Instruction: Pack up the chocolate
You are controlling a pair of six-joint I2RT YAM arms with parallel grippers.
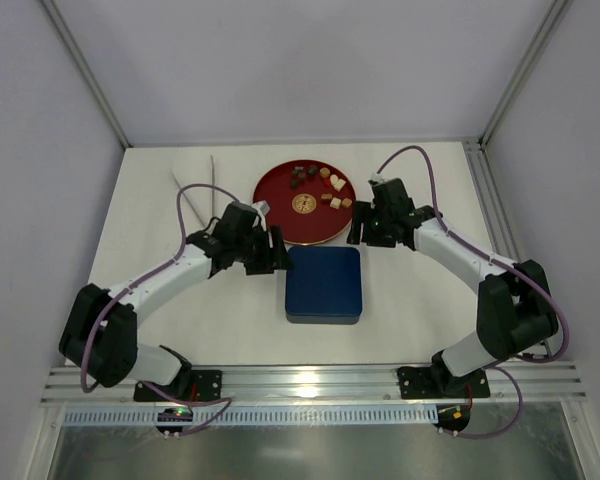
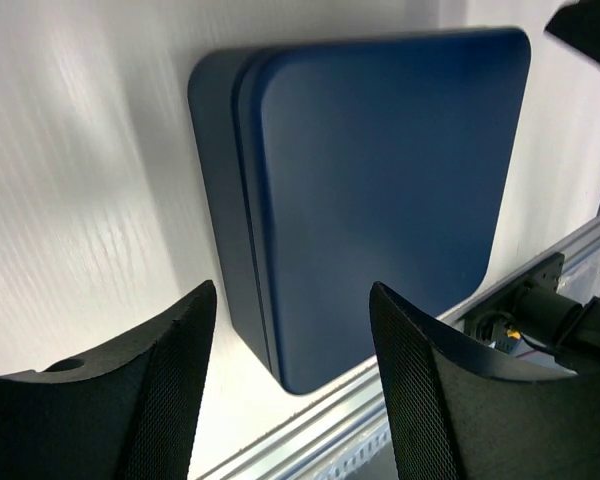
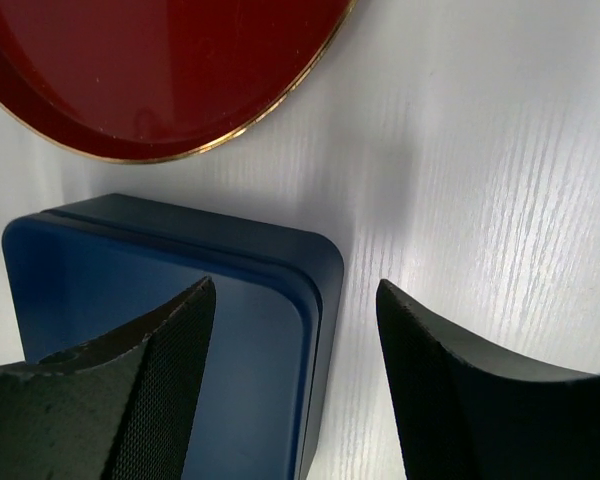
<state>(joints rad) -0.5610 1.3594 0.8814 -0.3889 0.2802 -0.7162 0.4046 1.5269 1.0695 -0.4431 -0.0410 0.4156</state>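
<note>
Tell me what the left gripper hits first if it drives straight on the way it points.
The left gripper would most likely meet the blue box, which lies straight ahead, framed by its open fingers. Nothing else shows in the way, though depth is unclear.

The white, faintly wood-grained table (image 1: 420,300) carries three things. A navy blue square box (image 1: 323,283) with rounded corners lies flat near the table's middle, its lid on. At twelve o'clock from it sits a round dark-red plate (image 1: 276,200) with a thin gold rim, just beside the box but not touching. At ten o'clock from the plate, near the far edge, lies a white object (image 1: 192,168) too pale to identify.
</note>
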